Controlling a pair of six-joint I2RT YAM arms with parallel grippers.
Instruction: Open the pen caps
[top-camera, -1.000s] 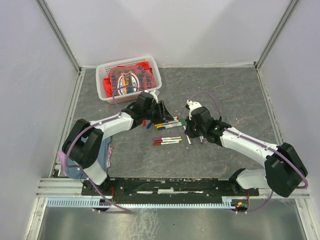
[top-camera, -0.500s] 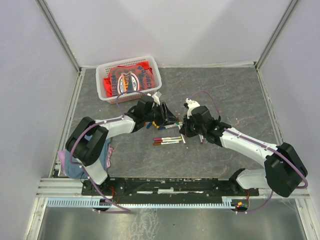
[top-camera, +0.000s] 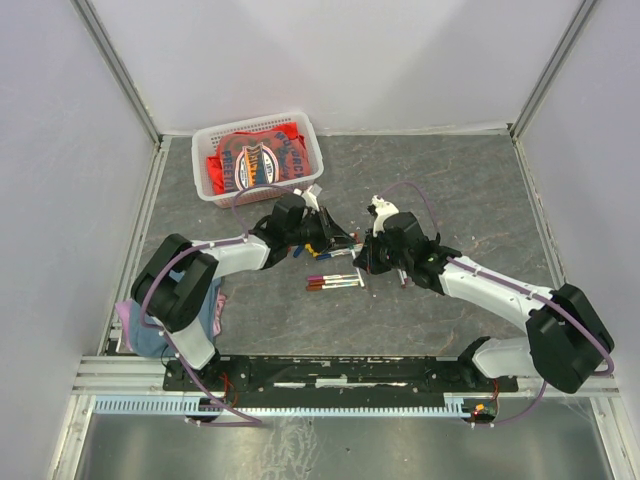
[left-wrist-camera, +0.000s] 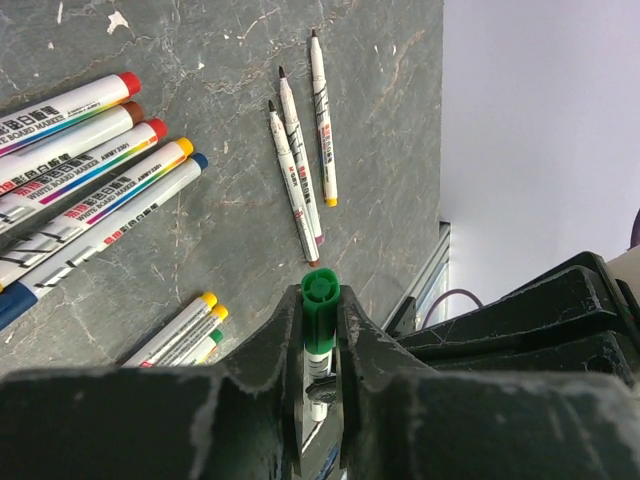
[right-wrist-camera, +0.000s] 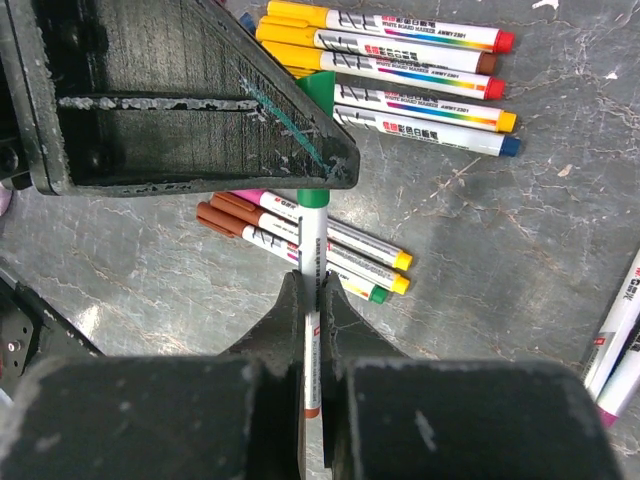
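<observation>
Moves left tool (left-wrist-camera: 320, 318) toward 3 o'clock and narrows it onto green cap (left-wrist-camera: 321, 290), at 9 o'clock of right tool (right-wrist-camera: 313, 290); clamps that one on barrel (right-wrist-camera: 312, 240), braced for pulling apart.

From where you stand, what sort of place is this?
Probably a robot test cell: blank walls enclose a table, left arm and right arm are bolted at its edge, marker pens lie on it.
</observation>
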